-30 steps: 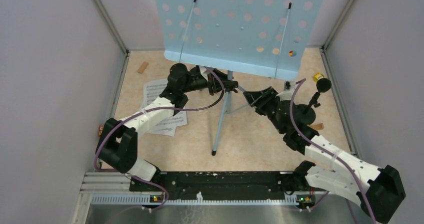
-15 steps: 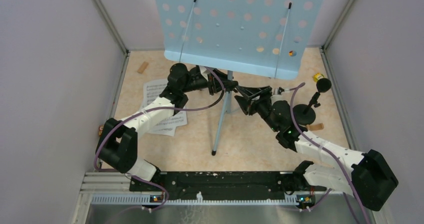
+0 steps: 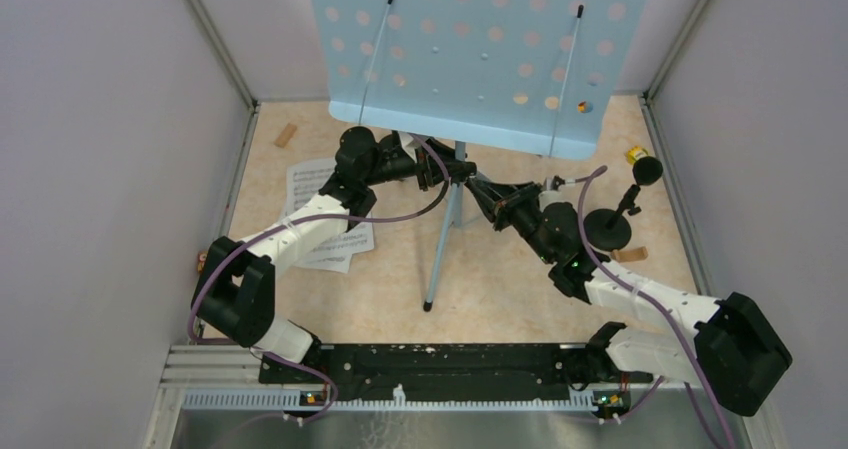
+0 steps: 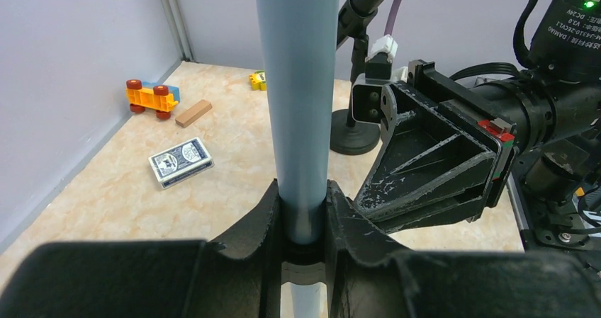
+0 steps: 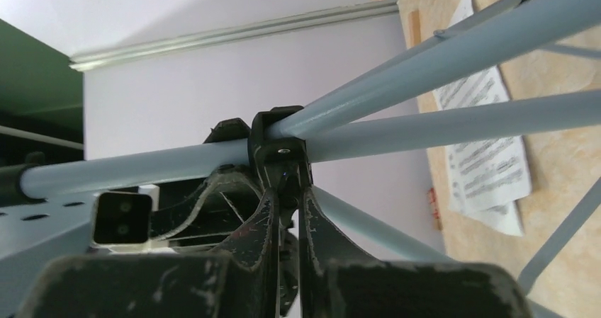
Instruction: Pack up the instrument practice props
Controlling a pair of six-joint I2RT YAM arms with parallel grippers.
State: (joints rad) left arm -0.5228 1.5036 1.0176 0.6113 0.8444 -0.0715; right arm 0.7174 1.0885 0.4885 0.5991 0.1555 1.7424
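Observation:
The light-blue perforated music rack [image 3: 470, 49] stands at the back on a grey pole [image 4: 298, 84] with tripod legs [image 3: 440, 254]. My left gripper [image 3: 450, 172] is shut on that pole just under the rack; its jaws [image 4: 305, 219] hug the tube on both sides. My right gripper [image 3: 476, 182] comes in from the right and is shut on the black hub [image 5: 278, 144] where the legs meet, gripper [image 5: 285, 197] right under it. White sheet-music pages [image 3: 330, 219] lie on the floor under the left arm. A black round-based mic holder [image 3: 610, 227] stands at the right.
A blue-patterned card box [image 4: 181, 161], a wooden block [image 4: 193, 112], an orange toy block car [image 4: 150, 96] and a yellow block [image 3: 633, 154] lie on the floor. More wooden blocks [image 3: 286, 135] sit near the walls. Grey walls close in left, right and back.
My right gripper has moved a little left at the tripod hub and has shut there. The left gripper has kept its hold on the pole.

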